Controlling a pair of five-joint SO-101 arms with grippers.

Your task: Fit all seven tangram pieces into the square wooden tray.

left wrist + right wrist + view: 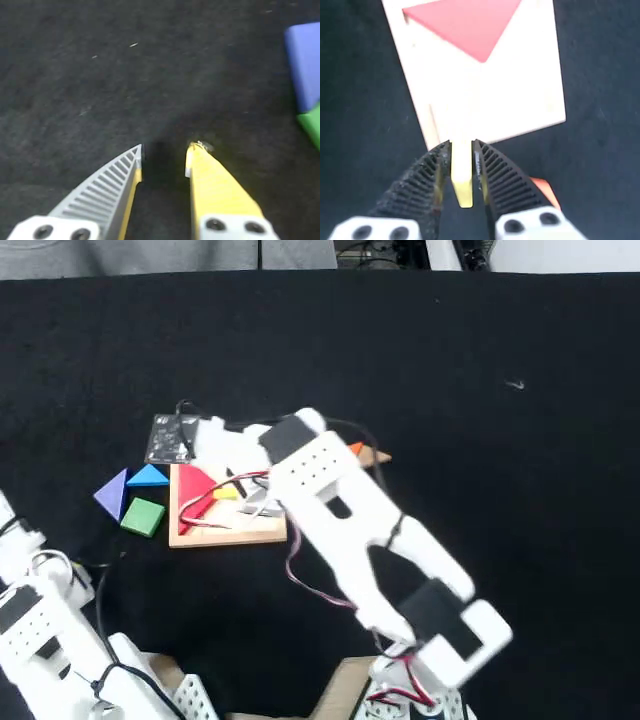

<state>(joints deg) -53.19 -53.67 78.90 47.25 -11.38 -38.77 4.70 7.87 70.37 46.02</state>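
The right hand is clenched on a thin yellow piece, pinched edge-on between its ribbed fingers. It hangs over the square wooden tray. A red triangle lies flat in the tray, against the far side as the right wrist view shows it. An orange piece lies on the black worktop outside the tray, just behind one finger.

From above, the right arm stretches from the front edge of the worktop across the tray and covers most of its right half. Off the tray's left side, three pieces sit close together: a green square, a violet-blue triangle and a lighter blue triangle.

The left hand is released, its fingers parted with nothing between them, low over bare cloth at the front left of the worktop. Past its fingertips, the green square's corner meets the violet-blue triangle.
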